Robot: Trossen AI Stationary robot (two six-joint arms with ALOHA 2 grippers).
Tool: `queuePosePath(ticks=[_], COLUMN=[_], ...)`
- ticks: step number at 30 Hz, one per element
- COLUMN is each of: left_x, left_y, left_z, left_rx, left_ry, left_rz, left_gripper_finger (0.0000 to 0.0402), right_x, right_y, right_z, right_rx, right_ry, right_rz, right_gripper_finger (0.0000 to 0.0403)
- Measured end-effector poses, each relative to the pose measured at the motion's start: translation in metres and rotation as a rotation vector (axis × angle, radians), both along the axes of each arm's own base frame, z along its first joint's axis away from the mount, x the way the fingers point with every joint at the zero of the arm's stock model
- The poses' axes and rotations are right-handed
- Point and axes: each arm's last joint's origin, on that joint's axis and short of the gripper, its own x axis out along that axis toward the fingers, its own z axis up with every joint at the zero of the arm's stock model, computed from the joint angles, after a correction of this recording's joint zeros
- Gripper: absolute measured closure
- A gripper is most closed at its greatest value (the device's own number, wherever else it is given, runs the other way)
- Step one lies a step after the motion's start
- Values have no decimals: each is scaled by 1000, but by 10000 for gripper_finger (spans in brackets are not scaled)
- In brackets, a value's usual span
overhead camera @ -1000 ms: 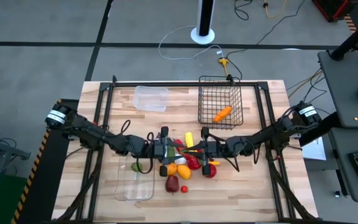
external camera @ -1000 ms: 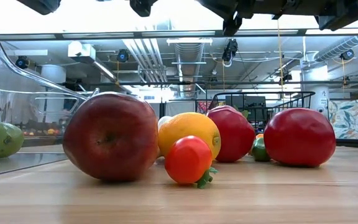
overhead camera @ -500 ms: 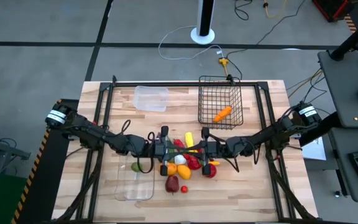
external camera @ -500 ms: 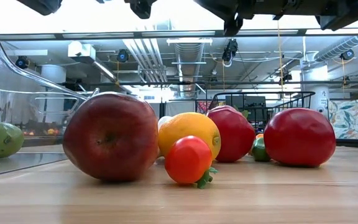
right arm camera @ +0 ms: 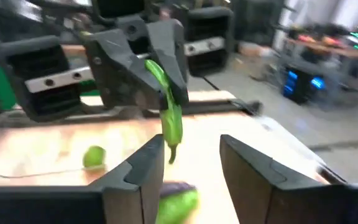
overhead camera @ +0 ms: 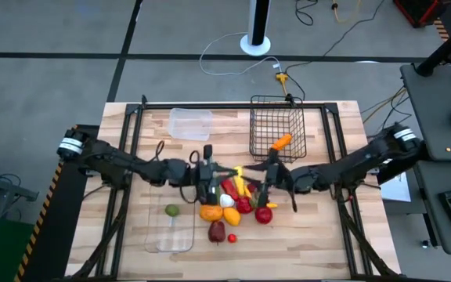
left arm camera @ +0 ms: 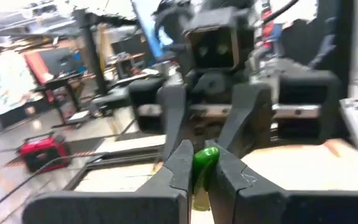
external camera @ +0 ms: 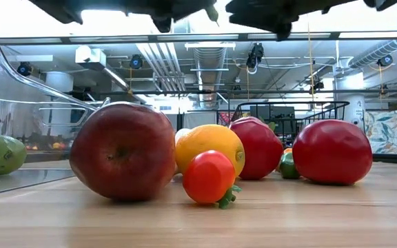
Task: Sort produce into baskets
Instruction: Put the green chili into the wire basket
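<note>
The high view looks straight down from well above, taking in the whole wooden worktop (overhead camera: 319,235), both arms and the grey floor around it. The low view sits at worktop height, very near a red apple (external camera: 123,151) and a small tomato (external camera: 209,177), facing level across the produce toward the black wire basket (external camera: 309,109) and the room's ceiling pipes beyond. Each wrist view looks forward between its own arm's dark fingers. The two wrist cameras face one another closely: both show the same green pepper (left arm camera: 202,163), and the right wrist view also catches the opposite gripper (right arm camera: 166,65) holding it over the worktop.
</note>
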Motion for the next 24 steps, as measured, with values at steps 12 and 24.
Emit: queuePosePath(ticks=[12,24], left_x=[60,112], left_y=[71,119], left_z=[20,-28], left_rx=[70,-16], left_ry=[113,221], left_rz=[87,132], left_gripper_finger=[393,393], right_x=[-45,-51], right_y=[-20,-20], right_z=[50,54], right_rx=[85,77], right_ry=[142,153], right_rz=[-191,-176], right_gripper_finger=[253,247])
